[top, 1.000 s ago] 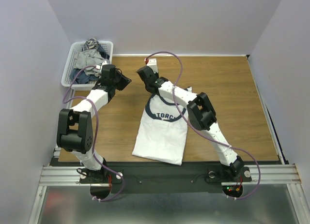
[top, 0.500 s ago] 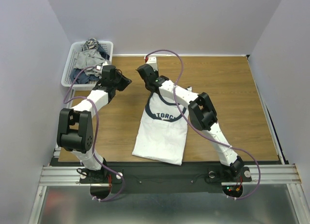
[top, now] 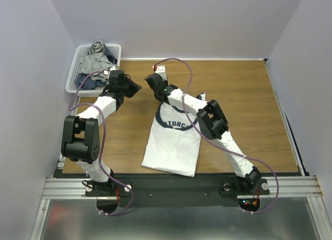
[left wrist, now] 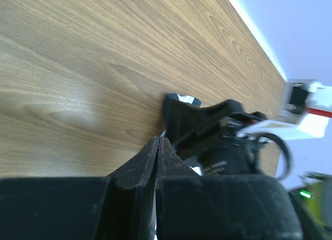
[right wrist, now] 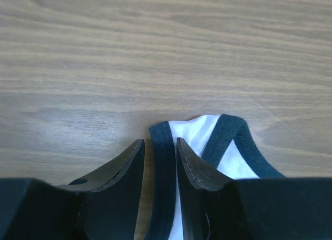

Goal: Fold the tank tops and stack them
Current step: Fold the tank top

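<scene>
A white tank top (top: 174,139) with navy trim and a dark chest print lies flat in the middle of the table, hem toward the arms. My right gripper (top: 151,79) is at its far left shoulder strap. In the right wrist view the gripper (right wrist: 158,141) is open, its fingers straddling the navy trim of the strap (right wrist: 162,157) on the wood. My left gripper (top: 136,87) is just left of it, raised over bare wood, with its jaws (left wrist: 158,140) shut and nothing visible between them. The strap's tip (left wrist: 182,98) shows ahead of it.
A white mesh basket (top: 72,76) holding several crumpled garments (top: 96,61) stands at the far left corner. The wooden table (top: 244,105) stretches bare to the right. Grey walls close in on three sides.
My right gripper has shifted slightly left and toward the near side, onto the strap's end. The left arm and the tank top have barely moved.
</scene>
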Robot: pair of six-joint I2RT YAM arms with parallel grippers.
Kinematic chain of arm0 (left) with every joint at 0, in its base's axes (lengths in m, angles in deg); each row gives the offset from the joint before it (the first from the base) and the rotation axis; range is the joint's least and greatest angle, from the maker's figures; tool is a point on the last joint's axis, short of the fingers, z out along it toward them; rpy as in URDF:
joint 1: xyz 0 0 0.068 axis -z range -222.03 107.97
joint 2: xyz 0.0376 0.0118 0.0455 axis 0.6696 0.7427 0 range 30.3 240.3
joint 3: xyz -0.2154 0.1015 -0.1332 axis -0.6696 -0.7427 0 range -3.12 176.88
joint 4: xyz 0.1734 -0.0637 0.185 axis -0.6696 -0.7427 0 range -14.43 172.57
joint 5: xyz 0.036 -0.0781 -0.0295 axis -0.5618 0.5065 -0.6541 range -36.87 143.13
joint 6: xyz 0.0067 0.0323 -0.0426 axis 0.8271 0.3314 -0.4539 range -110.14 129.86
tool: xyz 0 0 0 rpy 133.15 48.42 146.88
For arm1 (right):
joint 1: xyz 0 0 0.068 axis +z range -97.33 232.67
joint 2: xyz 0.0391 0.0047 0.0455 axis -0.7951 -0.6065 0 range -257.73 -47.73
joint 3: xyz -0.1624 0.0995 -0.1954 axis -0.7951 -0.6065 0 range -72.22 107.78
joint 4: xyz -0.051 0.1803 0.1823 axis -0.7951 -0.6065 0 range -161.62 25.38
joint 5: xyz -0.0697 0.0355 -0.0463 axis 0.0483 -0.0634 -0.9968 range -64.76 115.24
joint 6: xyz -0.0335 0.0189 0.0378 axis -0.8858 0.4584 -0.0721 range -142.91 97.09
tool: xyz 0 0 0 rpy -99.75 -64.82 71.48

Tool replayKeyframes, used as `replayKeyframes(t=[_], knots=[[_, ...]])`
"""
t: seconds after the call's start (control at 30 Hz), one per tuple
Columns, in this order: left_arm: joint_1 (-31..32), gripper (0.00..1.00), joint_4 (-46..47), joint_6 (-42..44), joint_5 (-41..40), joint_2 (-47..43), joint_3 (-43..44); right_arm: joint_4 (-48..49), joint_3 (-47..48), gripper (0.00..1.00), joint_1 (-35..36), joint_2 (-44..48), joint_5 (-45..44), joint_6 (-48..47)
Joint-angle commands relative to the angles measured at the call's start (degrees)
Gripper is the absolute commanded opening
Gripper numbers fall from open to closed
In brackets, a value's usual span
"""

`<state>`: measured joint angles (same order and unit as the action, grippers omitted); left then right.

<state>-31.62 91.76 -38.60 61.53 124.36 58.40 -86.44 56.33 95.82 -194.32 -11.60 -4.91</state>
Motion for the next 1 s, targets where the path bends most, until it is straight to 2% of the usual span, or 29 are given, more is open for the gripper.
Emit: replayKeyframes(t=[0.0, 0.1, 0.2, 0.23, 0.27, 0.37, 0.53, 0.7, 0.8, 0.97], knots=[[0.04, 0.11, 2.15, 1.27, 0.30, 0.16, -0.08, 1.96, 1.97, 0.37, -0.09, -1.51, 0.63, 1.16], [0.04, 0.11, 2.15, 1.27, 0.21, 0.24, -0.17, 1.96, 2.05, 0.36, -0.70, -2.04, 1.77, 1.86], [0.04, 0.11, 2.06, 1.27, 0.30, 0.51, -0.08, 2.05, 1.79, 0.27, -1.49, -2.48, 3.52, 2.91], [0.04, 0.11, 2.15, 1.27, 0.30, 0.51, -0.08, 1.96, 1.53, 0.24, -1.84, -2.22, 4.31, 3.53], [0.04, 0.11, 2.15, 1.27, 0.30, 0.51, -0.17, 1.96, 1.18, 0.14, -2.54, -1.95, 5.19, 5.01], [0.04, 0.11, 2.23, 1.18, 0.38, 0.42, -0.52, 2.48, -1.10, 0.01, -4.47, 0.06, 10.37, 9.14], [1.27, 0.11, 2.94, 0.57, 0.65, -0.80, -2.19, 14.16, -11.46, 0.00, -8.17, 5.34, 24.52, 13.72], [4.26, 0.12, 3.73, 0.48, 0.12, -2.13, -6.14, 21.28, -14.64, 0.00, -11.34, 6.31, 34.01, 17.94], [5.93, 0.12, 4.26, 0.31, 0.03, -2.56, -8.77, 29.00, -18.50, 0.01, -12.74, 6.31, 42.52, 21.19], [7.51, 0.12, 5.92, -2.41, -1.80, -5.28, -15.27, 36.75, -20.54, 0.01, -14.24, 4.56, 50.01, 23.13]])
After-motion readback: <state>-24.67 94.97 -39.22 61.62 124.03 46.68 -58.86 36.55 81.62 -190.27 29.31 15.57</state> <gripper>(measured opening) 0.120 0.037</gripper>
